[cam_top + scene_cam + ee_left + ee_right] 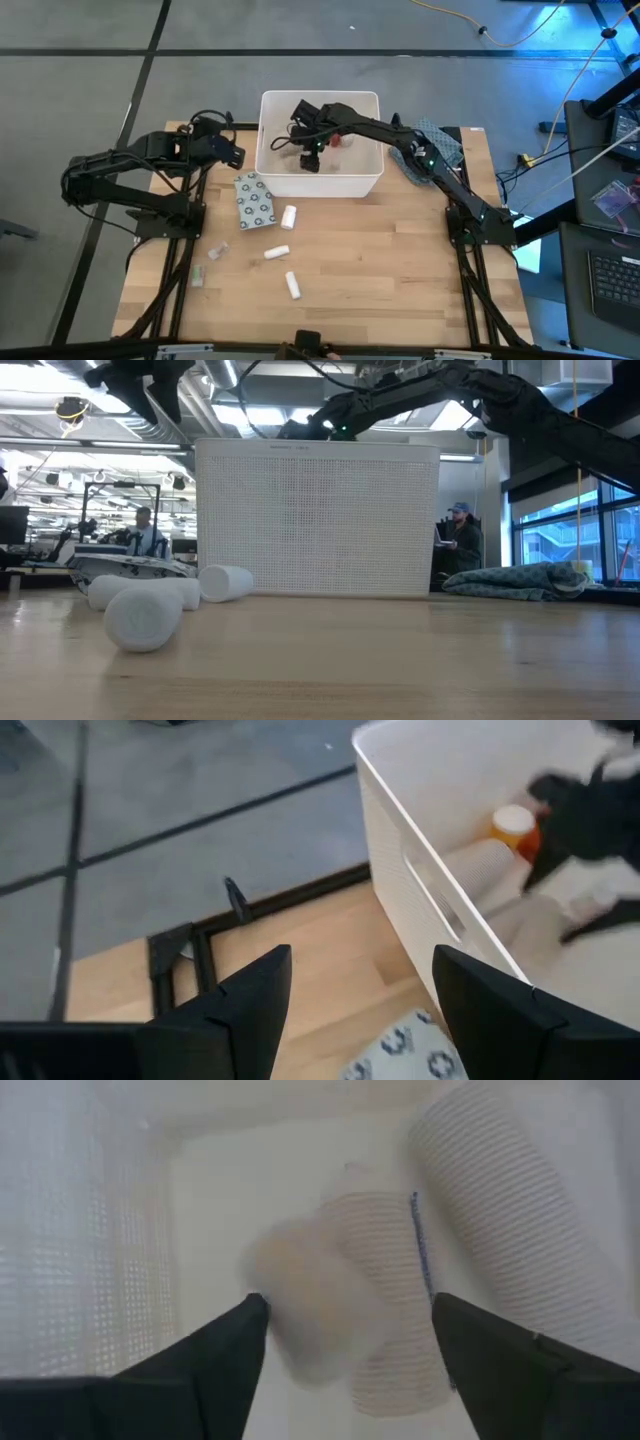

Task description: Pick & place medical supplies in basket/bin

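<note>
On the pale wooden counter point(380, 270) stands the large white rectangular plastic tub point(372, 182). The right pincer point(309, 158) hangs inside it, released, above beige ribbed rolls point(385, 1300). The left pincer point(236, 157) waits spread beside the tub. Three small white bottles point(277, 253) lie on the counter.

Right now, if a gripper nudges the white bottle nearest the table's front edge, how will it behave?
The white bottle lies on its side on bare wood, so it would probably roll away. It looks small and hard, so likely light and firm. The flat packet nearby would more likely slide.
</note>
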